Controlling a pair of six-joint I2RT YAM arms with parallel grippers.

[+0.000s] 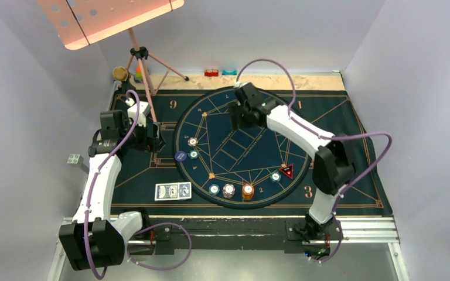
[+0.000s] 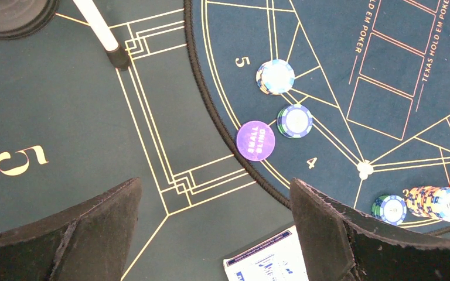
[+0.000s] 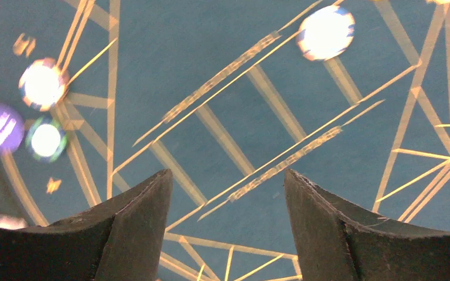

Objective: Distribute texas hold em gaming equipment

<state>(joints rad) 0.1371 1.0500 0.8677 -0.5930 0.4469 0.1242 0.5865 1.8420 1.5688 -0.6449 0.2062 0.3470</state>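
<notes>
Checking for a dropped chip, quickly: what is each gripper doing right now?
Left gripper: open, holding nothing.
Right gripper: open, nothing between its fingers.

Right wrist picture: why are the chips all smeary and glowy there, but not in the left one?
Right wrist view: everything is blurred, and the white chip is washed out by glare. Left wrist view: sharp enough that the purple disc reads SMALL BLIND. Top view: sharp too, evenly lit, but things are small.
</notes>
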